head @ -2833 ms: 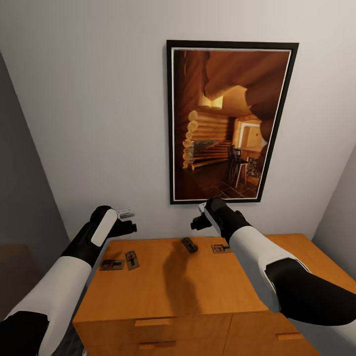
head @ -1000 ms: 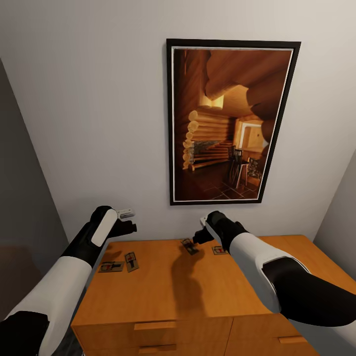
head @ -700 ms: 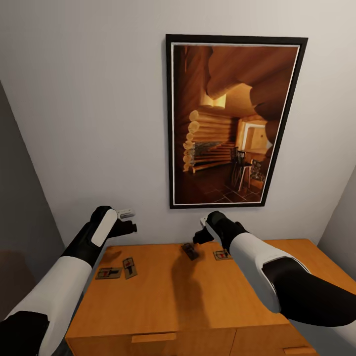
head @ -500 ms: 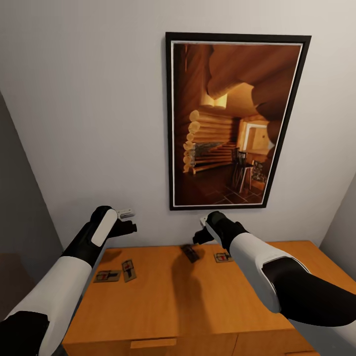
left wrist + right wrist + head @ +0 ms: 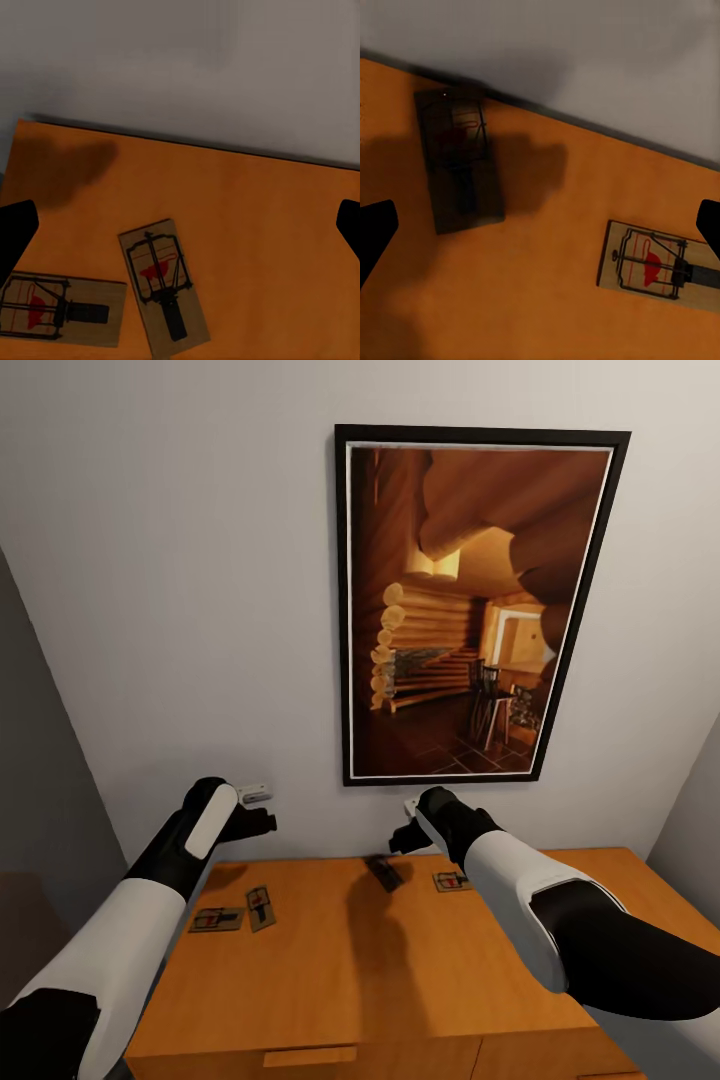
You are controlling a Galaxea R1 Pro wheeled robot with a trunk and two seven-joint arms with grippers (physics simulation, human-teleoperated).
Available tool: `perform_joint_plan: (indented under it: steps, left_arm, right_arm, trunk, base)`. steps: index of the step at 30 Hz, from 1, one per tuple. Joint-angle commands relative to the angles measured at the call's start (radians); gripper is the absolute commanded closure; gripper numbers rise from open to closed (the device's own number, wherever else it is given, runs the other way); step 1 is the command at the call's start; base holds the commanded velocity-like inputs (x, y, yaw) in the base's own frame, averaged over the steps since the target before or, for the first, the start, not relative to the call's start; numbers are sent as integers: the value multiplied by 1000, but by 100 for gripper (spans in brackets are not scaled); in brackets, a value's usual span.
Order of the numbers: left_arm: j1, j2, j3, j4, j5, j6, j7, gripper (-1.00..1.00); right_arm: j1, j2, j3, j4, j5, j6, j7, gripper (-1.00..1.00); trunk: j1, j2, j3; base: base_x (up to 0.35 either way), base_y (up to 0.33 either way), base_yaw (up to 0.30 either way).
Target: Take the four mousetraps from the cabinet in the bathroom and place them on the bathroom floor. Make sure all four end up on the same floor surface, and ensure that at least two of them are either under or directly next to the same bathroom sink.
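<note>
Mousetraps [image 5: 262,907] lie on the cabinet [image 5: 400,980] below both open end effectors.

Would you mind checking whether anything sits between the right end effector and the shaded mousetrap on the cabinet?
Nothing visible does. The right end effector hangs open above the shaded mousetrap, which lies flat on the bare cabinet top; another mousetrap lies apart from it.

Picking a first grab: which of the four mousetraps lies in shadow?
The trap nearest the wall, just left of the right gripper in the head view. It looks dark under the arm's shadow; the other three are lit tan.
</note>
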Motion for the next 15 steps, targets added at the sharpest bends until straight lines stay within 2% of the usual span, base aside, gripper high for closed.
perform_joint_plan:
  steps: [1, 15]
  left_arm:
    - [-1, 1, -4, 3, 11, 1, 10, -100]
    - [-1, 1, -2, 110, 18, -1, 4, -100]
  right_arm:
    - [-1, 0, 2, -1, 10, 4, 9, -100]
    - [-1, 0, 1, 3, 4, -3, 9, -100]
  trunk:
    - [1, -2, -2]
    - [1, -2, -2]
  base:
    - [2, 0, 0]
    - [0, 0, 0]
